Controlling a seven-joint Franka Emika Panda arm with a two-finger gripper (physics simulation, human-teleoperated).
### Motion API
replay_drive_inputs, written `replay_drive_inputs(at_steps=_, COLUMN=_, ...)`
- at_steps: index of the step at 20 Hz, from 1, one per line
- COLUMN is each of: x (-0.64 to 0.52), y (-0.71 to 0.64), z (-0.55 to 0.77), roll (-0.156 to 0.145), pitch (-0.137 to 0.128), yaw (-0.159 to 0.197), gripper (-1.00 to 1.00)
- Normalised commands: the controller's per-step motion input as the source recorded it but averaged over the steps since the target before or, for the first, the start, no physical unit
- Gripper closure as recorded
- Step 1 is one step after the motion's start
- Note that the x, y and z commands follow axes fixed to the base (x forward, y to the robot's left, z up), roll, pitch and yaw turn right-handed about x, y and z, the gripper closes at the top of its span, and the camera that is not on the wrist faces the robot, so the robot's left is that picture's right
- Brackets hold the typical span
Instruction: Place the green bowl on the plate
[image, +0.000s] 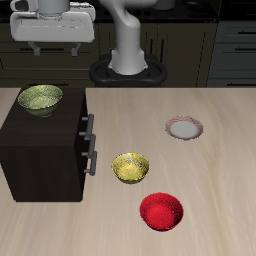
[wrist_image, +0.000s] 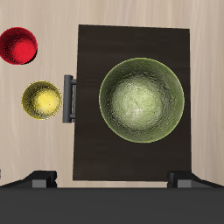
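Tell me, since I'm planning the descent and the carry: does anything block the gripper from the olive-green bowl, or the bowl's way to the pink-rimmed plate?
Nothing visible does. The gripper hangs above the olive-green round bowl on the dark cabinet. The small pink-rimmed plate lies bare on the table.

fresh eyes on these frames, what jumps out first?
The green bowl fills the wrist view, sitting on top of a dark cabinet, with the gripper hanging above it. Out on the bare wooden table a red bowl sits nearest the front edge and a yellow bowl lies beside the cabinet's handles. The plate lies empty farther back.
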Motion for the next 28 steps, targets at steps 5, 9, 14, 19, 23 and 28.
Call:
replay_drive_inputs(at_steps=5, x=0.13, y=-0.22, z=0.03, roll=0.025, pitch=-0.022, yaw=-0.006, gripper=-1.0)
replay_drive_inputs(at_steps=9, x=0.11, y=-0.31, z=-0.01, roll=-0.031, pitch=-0.019, yaw=0.004, gripper=-1.0)
replay_drive_inputs(at_steps=14, x=0.11, y=-0.29, z=0.0, roll=-0.025, pitch=-0.003, yaw=0.008, gripper=-1.0)
replay_drive_inputs(at_steps=19, x=0.09, y=-0.09, z=-0.03, roll=-0.013, pitch=-0.003, yaw=-0.006, gripper=-1.0)
replay_drive_inputs(at_steps=23, x=0.11, y=0.04, z=-0.01, roll=0.015, pitch=-0.012, yaw=0.018, gripper=-1.0)
replay_drive_inputs(at_steps=28, x=0.06, y=0.16, z=-0.05, roll=0.012, pitch=-0.016, yaw=-0.015, gripper=-1.0)
